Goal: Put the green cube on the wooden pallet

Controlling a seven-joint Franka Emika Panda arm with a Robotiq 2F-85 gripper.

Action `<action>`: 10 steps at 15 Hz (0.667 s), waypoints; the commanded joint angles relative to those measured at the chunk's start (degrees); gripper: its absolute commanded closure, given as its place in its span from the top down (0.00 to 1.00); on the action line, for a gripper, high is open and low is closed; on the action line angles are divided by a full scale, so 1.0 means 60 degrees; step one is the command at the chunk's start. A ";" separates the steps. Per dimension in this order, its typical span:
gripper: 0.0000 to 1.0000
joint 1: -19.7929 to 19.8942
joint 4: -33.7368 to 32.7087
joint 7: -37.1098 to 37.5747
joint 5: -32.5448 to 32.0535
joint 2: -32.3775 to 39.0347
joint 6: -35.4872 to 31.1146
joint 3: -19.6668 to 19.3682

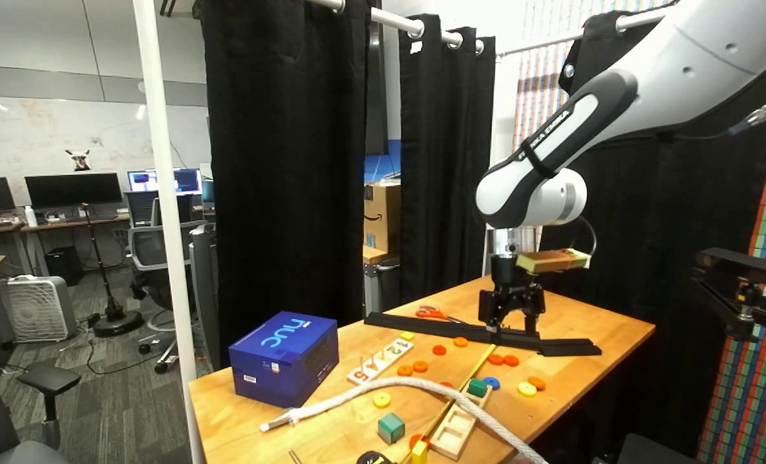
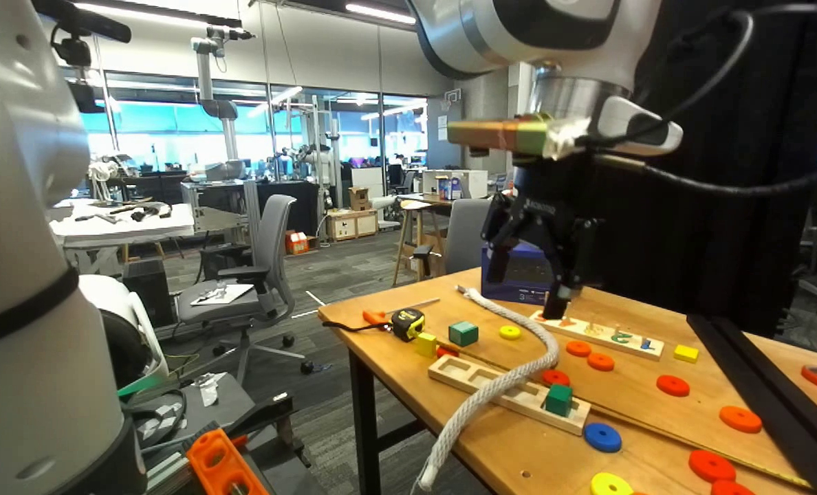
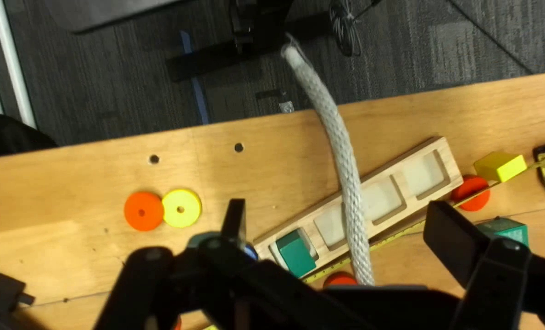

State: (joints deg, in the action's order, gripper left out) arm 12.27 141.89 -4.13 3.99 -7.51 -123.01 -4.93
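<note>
One green cube [image 1: 391, 428] [image 2: 463, 333] stands on the table; in the wrist view it [image 3: 508, 230] is partly behind a finger. Another green cube [image 1: 477, 387] [image 2: 558, 399] [image 3: 295, 253] sits in an end compartment of the wooden pallet [image 1: 458, 422] [image 2: 529, 405] [image 3: 406, 189]. The pallet's other compartments that show hold nothing. A rope crosses over its middle. My gripper [image 1: 513, 330] [image 2: 524, 289] [image 3: 334, 217] is open and empty, with its fingers wide apart, above the table. It touches neither cube.
The white rope [image 1: 422, 383] [image 2: 546, 344] [image 3: 346, 151] hangs over the table edge. A yellow tape measure [image 2: 407, 323], a yellow block [image 2: 426, 344] and several coloured discs lie around the pallet. A blue box [image 1: 284, 357], a number board [image 1: 381, 364] and black rails [image 1: 434, 327] are also on the table.
</note>
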 commanded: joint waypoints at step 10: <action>1.00 -0.0823 0.1461 0.0836 -0.1827 -0.5847 0.3940 0.0567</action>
State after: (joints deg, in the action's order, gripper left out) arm 9.63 147.45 4.38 -3.73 -35.61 -100.13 -1.95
